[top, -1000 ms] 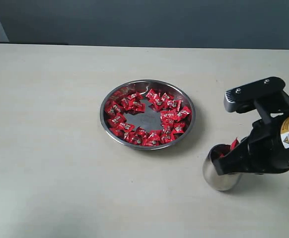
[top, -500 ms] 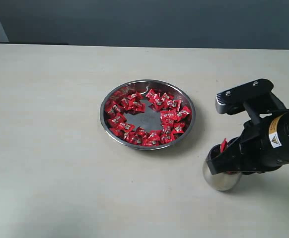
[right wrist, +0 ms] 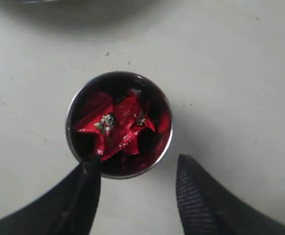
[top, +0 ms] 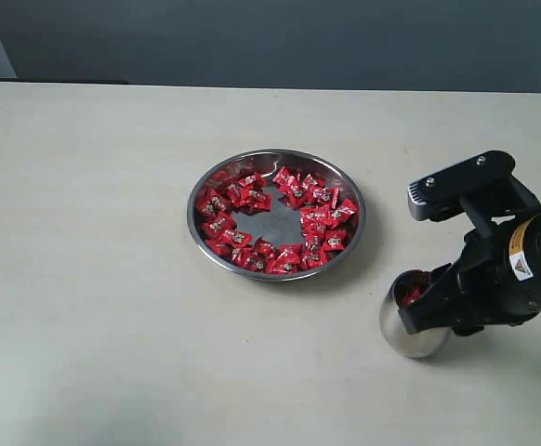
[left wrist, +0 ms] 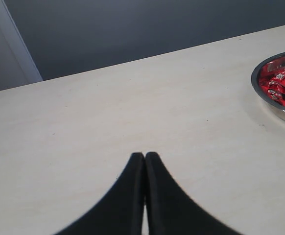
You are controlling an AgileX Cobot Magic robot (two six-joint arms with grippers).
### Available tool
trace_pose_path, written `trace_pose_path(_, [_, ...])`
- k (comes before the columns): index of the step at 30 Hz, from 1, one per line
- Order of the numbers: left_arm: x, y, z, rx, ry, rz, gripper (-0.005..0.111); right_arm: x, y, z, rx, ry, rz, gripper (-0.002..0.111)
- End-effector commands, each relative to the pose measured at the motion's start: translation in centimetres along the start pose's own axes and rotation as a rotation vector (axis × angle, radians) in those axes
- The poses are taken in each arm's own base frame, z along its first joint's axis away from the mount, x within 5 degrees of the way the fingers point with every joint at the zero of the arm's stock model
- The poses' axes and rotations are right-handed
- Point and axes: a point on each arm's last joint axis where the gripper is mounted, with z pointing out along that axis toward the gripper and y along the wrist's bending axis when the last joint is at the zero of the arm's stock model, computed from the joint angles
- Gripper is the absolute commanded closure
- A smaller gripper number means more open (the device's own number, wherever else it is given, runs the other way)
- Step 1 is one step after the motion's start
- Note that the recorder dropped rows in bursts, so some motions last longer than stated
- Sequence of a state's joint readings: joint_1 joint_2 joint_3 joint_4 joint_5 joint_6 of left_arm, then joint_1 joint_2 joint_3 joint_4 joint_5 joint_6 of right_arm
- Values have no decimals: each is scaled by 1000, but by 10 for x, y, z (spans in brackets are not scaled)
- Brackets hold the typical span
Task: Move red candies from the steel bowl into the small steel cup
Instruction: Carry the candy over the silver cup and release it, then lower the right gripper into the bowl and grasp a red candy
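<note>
Directly beneath the right pincer (right wrist: 136, 165), whose black fingers stand wide apart holding nothing, sits one small polished steel cup (top: 408, 336) containing red crinkle-wrapped candies (right wrist: 115, 122), perhaps two. Well off to its side, one wide shallow steel bowl (top: 280, 154) holds roughly thirty more. Elsewhere the left pincer (left wrist: 144, 156) is closed and empty.

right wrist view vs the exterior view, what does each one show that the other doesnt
Only the right wrist view looks straight down into the small steel cup: crumpled red candies lie inside, one showing a dark-and-white mark, and the right gripper has its fingers spread apart near the rim. Only the exterior view shows the whole steel bowl with its ring of candies, and the cup's rounded outer wall. Both show the cup standing on the pale table with red inside.
</note>
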State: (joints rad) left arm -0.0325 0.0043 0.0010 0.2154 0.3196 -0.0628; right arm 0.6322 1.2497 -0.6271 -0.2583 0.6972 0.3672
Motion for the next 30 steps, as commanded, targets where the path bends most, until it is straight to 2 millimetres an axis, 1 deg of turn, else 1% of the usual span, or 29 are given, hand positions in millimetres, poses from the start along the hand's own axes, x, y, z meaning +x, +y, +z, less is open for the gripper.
trace_pose_path(1, [-1, 0, 0, 0, -12, -5, 106, -1, -3, 1, 28, -12, 4, 61])
trace_pose_path(5, [-1, 0, 0, 0, -12, -5, 106, -7, -1, 1, 0, -81, 20, 61])
trace_pose_path(10, [-1, 0, 0, 0, -12, -5, 106, -38, 14, -6, -176, -414, 61, 64])
trace_pose_path(12, [-1, 0, 0, 0, -12, -5, 106, -49, 18, -5, -205, -476, 59, 64])
trace_pose_path(14, [-1, 0, 0, 0, -12, -5, 106, -63, 21, -2, -208, -483, 59, 64])
trace_pose_path(20, [-1, 0, 0, 0, -12, -5, 106, -108, 33, 23, -193, -467, 8, 64])
trace_pose_path(23, [-1, 0, 0, 0, -12, -5, 106, -137, 40, 38, -188, -471, -12, 64])
trace_pose_path(26, [-1, 0, 0, 0, -12, -5, 106, -170, 48, 52, -180, -489, -28, 64])
trace_pose_path(29, [-1, 0, 0, 0, -12, -5, 106, -193, 53, 70, -159, -461, -34, 64])
trace_pose_path(30, [-1, 0, 0, 0, -12, -5, 106, -198, 54, 76, -149, -440, -35, 64])
